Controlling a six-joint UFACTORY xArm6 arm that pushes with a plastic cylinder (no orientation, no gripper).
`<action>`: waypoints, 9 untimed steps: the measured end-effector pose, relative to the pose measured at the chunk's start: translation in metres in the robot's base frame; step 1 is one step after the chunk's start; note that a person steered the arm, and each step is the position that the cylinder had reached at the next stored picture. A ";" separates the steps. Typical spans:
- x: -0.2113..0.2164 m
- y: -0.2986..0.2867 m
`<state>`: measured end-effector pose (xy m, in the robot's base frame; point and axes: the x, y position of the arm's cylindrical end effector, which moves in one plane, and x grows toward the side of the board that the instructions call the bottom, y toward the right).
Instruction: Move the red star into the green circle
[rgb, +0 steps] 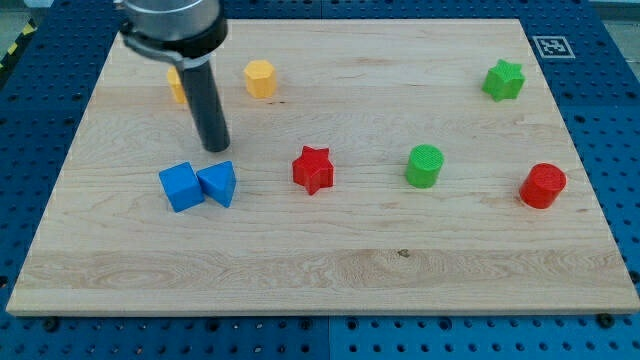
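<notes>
Camera view, wooden worktop (300, 270): blue cube (181, 187) touching blue triangle (218, 183) at left; my tip (215, 147) just behind them, no pincer fitted; red star (313, 169) mid-board, apart from green circle (425, 166) to its right; red cylinder (543, 186) farthest right.

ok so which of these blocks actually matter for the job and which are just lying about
For the job:
- red star
- green circle, to the star's right in the view
- my tip, just behind the two blue blocks

Lying about:
- blue cube
- blue triangle
- yellow hexagon
- yellow block, partly hidden
- green star
- red circle
</notes>
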<state>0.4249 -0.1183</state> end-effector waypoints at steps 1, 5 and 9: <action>0.003 0.035; 0.047 0.089; 0.086 0.190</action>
<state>0.5112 0.0713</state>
